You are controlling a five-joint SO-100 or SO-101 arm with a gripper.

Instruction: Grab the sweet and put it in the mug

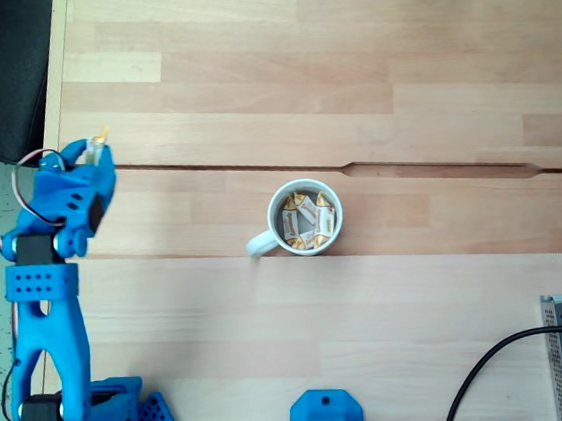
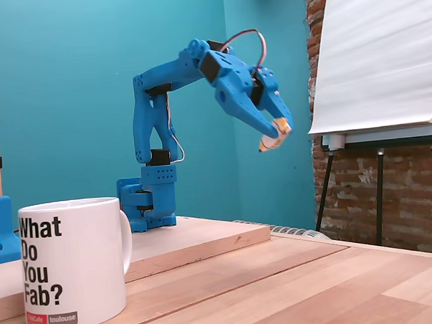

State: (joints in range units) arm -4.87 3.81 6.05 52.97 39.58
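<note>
The blue gripper (image 2: 275, 134) pinched a tiny white-wrapped sweet (image 2: 270, 141) with orange twisted ends, held high, well apart from the white ceramic mug (image 1: 303, 218); it looked light and crinkly, best gripped mid-body.

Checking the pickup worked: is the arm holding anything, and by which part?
Yes: the gripper holds a sweet between the jaw tips, pinched around its middle, high in the air.

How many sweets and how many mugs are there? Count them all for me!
Sweets in the mug: about 4, they overlap, so the count is not sure
Sweets held in the gripper's jaws: 1
Mugs: 1
Total: about 6 things
</note>
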